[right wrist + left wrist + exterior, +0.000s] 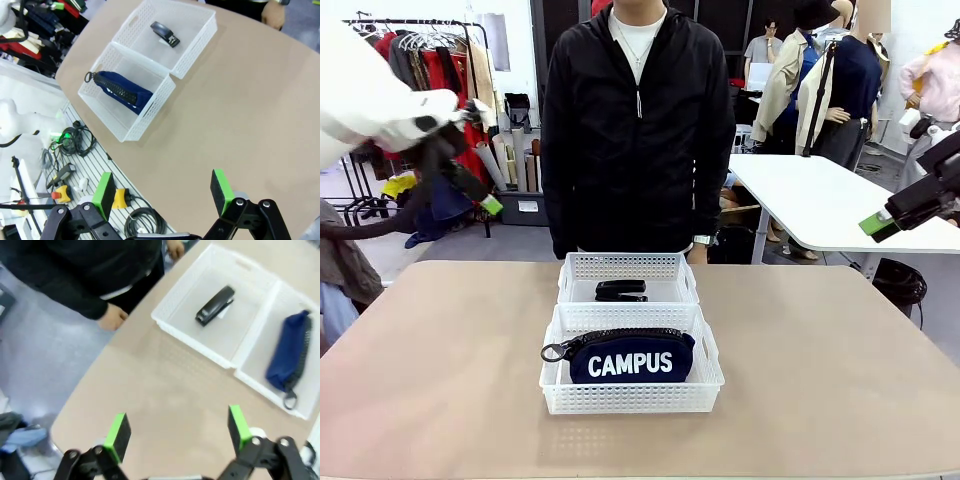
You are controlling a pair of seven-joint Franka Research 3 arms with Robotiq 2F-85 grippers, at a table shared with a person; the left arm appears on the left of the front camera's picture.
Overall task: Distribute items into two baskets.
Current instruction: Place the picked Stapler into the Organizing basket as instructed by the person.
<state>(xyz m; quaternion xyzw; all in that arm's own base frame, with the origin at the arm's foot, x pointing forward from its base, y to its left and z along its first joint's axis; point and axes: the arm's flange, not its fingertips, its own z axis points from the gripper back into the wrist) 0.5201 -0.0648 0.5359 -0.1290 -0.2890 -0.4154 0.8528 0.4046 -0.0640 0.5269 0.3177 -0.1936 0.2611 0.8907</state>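
Note:
Two white lattice baskets stand end to end at the table's middle. The near basket (pixel 632 398) (pixel 260 385) (pixel 150 112) holds the navy "CAMPUS" pouch (pixel 632 358) (pixel 289 357) (pixel 122 90). In the far basket (pixel 620 266) (pixel 189 341) (pixel 197 47) lies the black stapler (pixel 620 291) (pixel 215 305) (pixel 165 34). My left gripper (pixel 480 195) (pixel 178 432) hangs open high at the left, well away from the baskets. Off to the upper right, my right gripper (pixel 885 220) (pixel 162 192) is open too, with nothing between its fingers.
A person in a black jacket (pixel 638 120) stands at the far edge, hands at their sides. A white table (pixel 820 195) sits back right, a clothes rack (pixel 420 50) back left. Cables (pixel 75 142) lie on the slatted metal stand past the table's edge.

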